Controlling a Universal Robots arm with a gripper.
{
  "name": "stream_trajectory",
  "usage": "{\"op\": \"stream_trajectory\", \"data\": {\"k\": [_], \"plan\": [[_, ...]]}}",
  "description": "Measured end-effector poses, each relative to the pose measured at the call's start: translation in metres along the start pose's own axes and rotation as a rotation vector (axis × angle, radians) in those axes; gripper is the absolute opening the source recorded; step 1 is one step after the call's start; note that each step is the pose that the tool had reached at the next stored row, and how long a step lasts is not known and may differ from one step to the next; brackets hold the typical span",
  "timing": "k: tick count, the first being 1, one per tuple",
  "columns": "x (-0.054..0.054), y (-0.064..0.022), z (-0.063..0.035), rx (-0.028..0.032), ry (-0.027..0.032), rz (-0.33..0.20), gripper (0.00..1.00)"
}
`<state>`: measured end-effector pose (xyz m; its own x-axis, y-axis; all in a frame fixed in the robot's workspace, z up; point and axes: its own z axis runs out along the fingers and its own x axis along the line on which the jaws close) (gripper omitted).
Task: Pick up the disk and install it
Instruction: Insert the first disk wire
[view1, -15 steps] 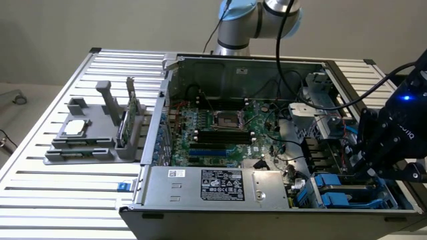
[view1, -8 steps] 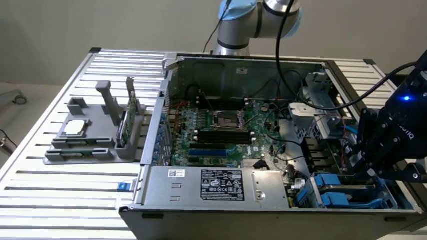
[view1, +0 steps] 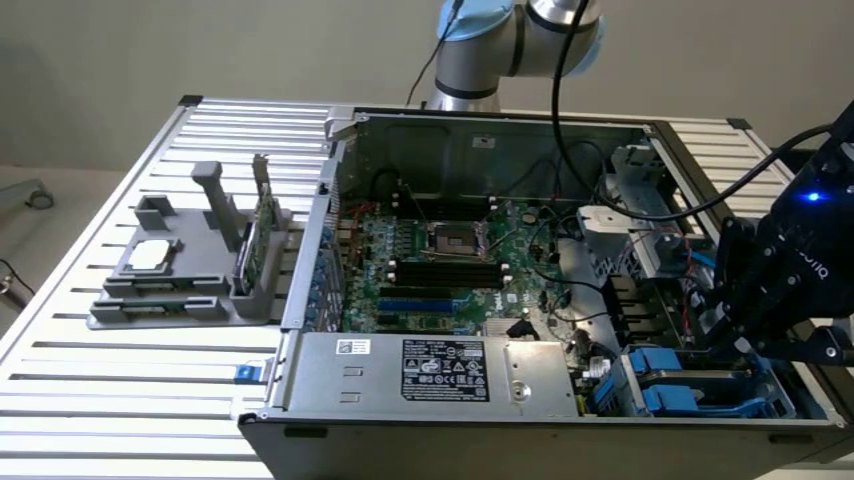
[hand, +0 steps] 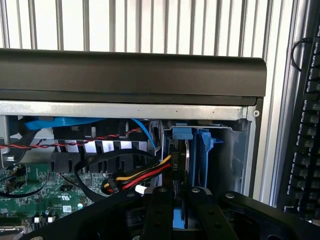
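In the wrist view the disk (hand: 186, 159) stands on edge, a thin silver-grey slab framed by its blue carrier (hand: 205, 155). It sits upright in the drive slot at the corner of the open computer case (hand: 150, 75). My gripper (hand: 179, 194) reaches down onto it, and its two black fingers (hand: 157, 212) are shut on the disk's near edge, with blue plastic showing between them. In the exterior view my gripper (view1: 742, 343) hangs over the blue drive bay (view1: 694, 388) at the case's front corner, on the exterior view's right.
Red, yellow and black cables (hand: 142, 176) run close beside the slot. The motherboard (view1: 441, 265) and the labelled power supply (view1: 441, 370) lie inside the case. A grey fixture (view1: 180, 270) with a small chip stands on the slatted table. A cable chain runs outside the case.
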<state>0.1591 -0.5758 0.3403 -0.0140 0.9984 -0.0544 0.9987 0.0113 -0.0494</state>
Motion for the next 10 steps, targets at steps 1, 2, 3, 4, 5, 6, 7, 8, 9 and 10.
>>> {"op": "stream_trajectory", "data": {"k": [1,2,3,4,5,6,7,8,9,10], "plan": [[0.0,0.0,0.0,0.0,-0.0001,0.0,0.16],[0.0,-0.0001,0.0,0.0,0.0,0.0,0.16],[0.0,-0.0002,0.0,0.0,0.0,0.0,0.16],[0.0,-0.0002,0.0,0.0,0.0,0.0,0.16],[0.0,-0.0003,0.0,0.0001,0.0,0.0,0.16],[0.0,-0.0003,0.0,0.0002,-0.0001,0.0,0.16],[0.0,-0.0004,0.0,0.0002,0.0,0.0,0.16],[0.0,-0.0004,0.0,0.0002,0.0,0.0,0.16],[0.0,-0.0004,0.0,0.0002,0.0,0.0,0.16],[0.0,-0.0004,0.0,0.0003,-0.0001,0.0,0.16]]}}
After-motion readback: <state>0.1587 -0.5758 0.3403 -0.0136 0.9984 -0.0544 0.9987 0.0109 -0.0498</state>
